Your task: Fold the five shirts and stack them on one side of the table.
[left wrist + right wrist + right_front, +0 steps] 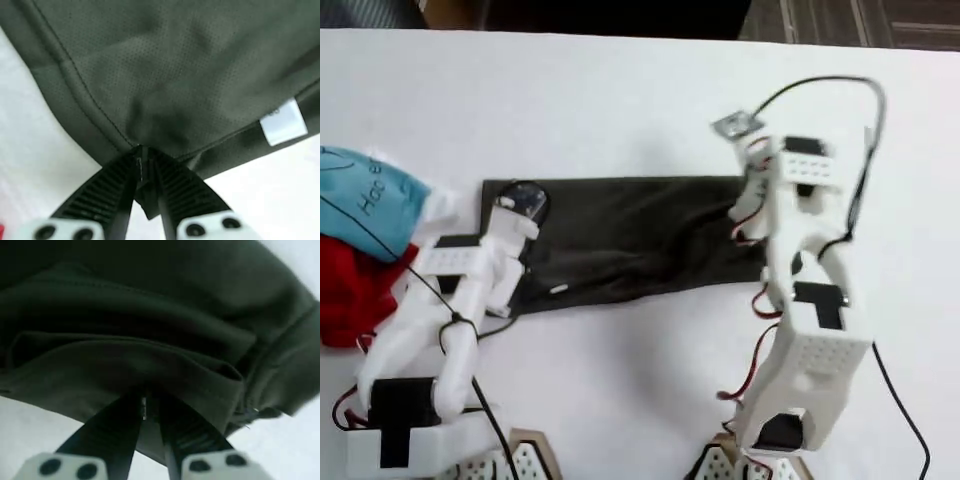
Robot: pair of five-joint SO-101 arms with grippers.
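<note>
**A:** Where's the shirt (630, 235)?

**B:** Mid-frame in the high view, on the table (620, 90). Long axis runs left-right across the frame. Looks like a narrow band, prob. folded lengthwise already.

**A:** Claws?

**B:** L claw (141, 167) is pinched on the hem at the shirt's left end, w/ the white tag (283, 121) close by. R claw (145, 407) is clamped on a doubled edge at the right end. You've got one end each, cloth stretched btwn them.

**A:** Arm pose?

**B:** Both arms come up from the bottom edge of the frame, wrists tipped down onto the cloth. The R arm reaches farther up-frame.

**A:** So what does the next move turn on?

**B:** That axis. I'd guess an end-to-end fold, one end carried along it onto the other. The blue shirt (370, 195) and red shirt (355, 285) lie bunched at the left edge, touching each other, just beside your L arm. Can't tell if that's the stack or the waiting heap. The L arm's nearer it either way, so bringing the right end over seems safest. Keep both pinches level or the layers may slide.
</note>
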